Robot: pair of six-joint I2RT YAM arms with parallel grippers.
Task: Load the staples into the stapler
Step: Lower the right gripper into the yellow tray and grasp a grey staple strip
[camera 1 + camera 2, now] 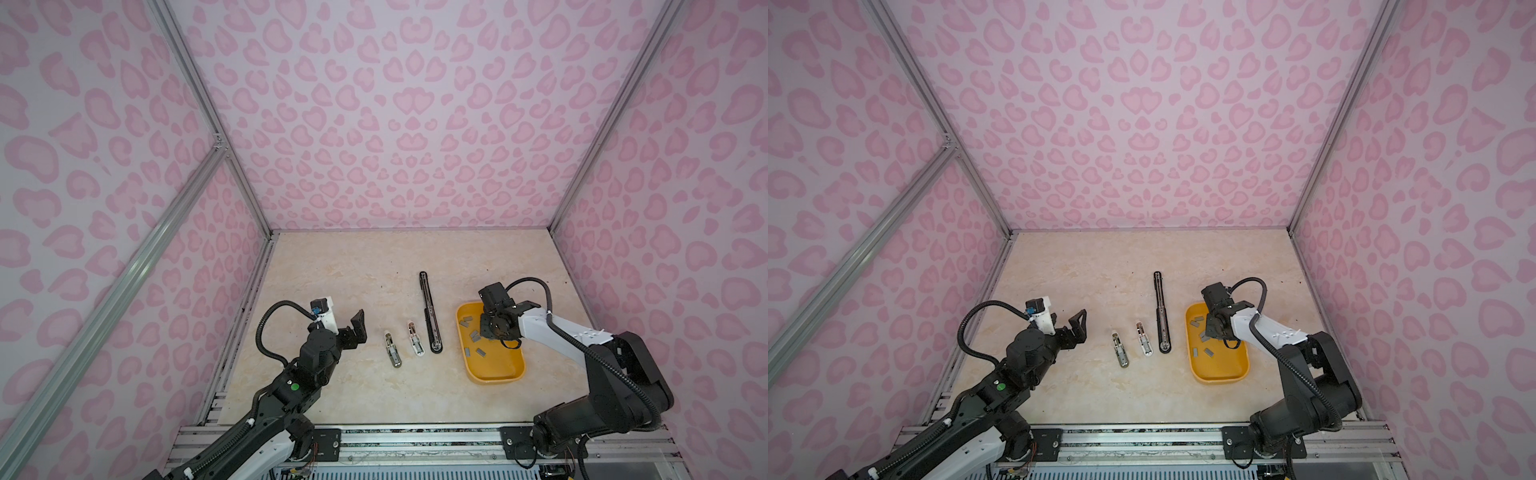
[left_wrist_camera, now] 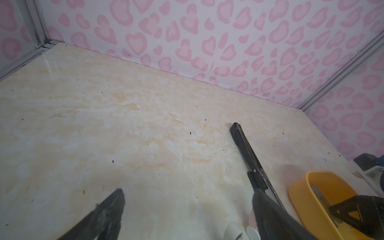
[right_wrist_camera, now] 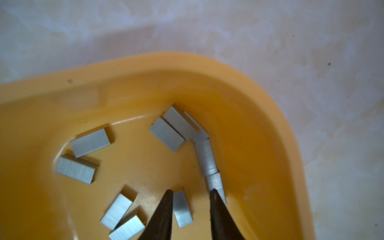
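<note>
Quick post from the bench. My right pincer [image 3: 191, 192] was down in the yellow tray [image 3: 187, 62]. Its tips were apart and straddled one strip [image 3: 182, 208] without squeezing it (there was a clear gap on one side of it). The other staples [image 3: 166, 134] lay loose on the tray floor. A few were bunched against the curved corner wall, a chain of them ran right up to one of my tips, and two overlapped at the other side. In both top views my own wrist hid those tips.

My left pincer [image 2: 188, 193] was spread wide and empty, hanging over the table [image 1: 332, 270] just beside the staplers. There were three in a row between my arms: the grey stapler [image 1: 392, 351] closest to my left pincer, then the white stapler [image 1: 415, 338], then the black stapler [image 1: 430, 311]. The black one was by far the longest and lay nearest the tray without touching it.
</note>
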